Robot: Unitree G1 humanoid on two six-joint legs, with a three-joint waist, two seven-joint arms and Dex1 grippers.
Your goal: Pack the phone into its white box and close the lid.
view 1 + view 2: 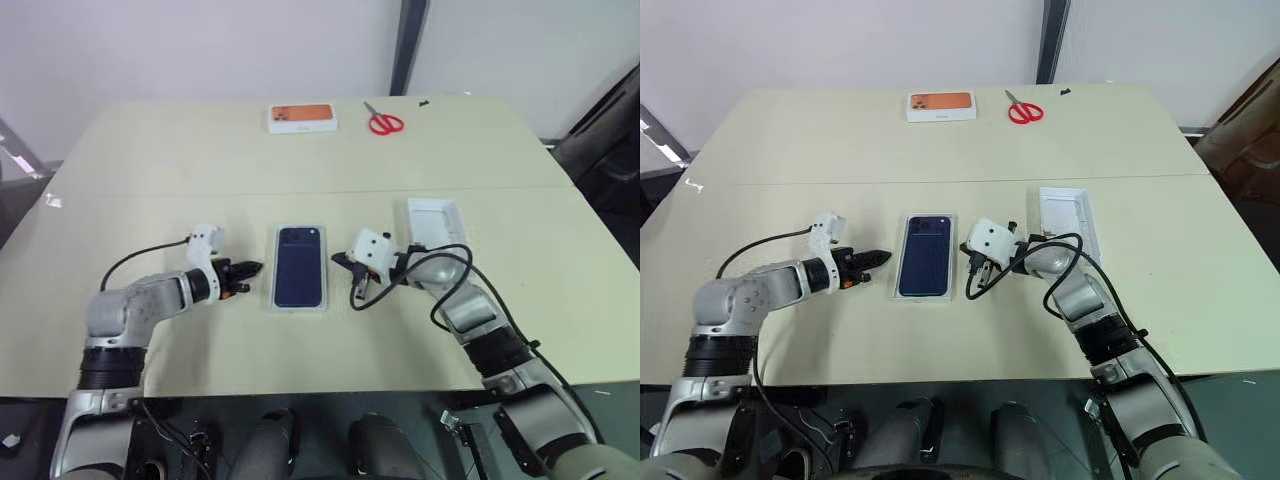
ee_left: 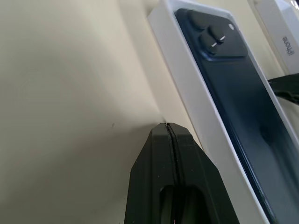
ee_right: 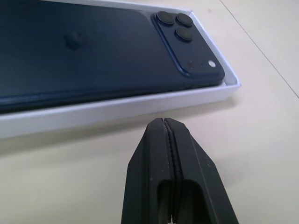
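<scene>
From the head camera, a slim dark navy-blue smartphone (image 1: 299,265) with rounded corners is lying back-up inside a shallow white rectangular tray (image 1: 273,268) at the centre of the pale beige table (image 1: 300,170). The left gripper (image 1: 250,269) is sitting at the tray's nine o'clock, just beside it, its two black fingers pressed together on nothing. The right gripper (image 1: 340,261) is sitting at the tray's three o'clock, jaws likewise fully closed and empty. A shallow white rectangular shell, the lid (image 1: 434,221), is lying open side up at about two o'clock from the tray, beyond the right wrist. At the far edge, around twelve o'clock, an orange-topped white box (image 1: 301,118) is resting, with red-handled scissors (image 1: 383,121) at its three o'clock.

In the left wrist view, the closed black fingers (image 2: 161,154) are pointing at the tray's white rim (image 2: 187,88), the tips near it over bare tabletop; the phone's camera cluster (image 2: 212,35) is showing inside the tray.

In the right wrist view, the shut fingers (image 3: 161,149) are facing the tray's long white wall (image 3: 117,109) with a strip of table between, and the phone's three lenses (image 3: 180,25) are sitting near the tray's corner.
</scene>
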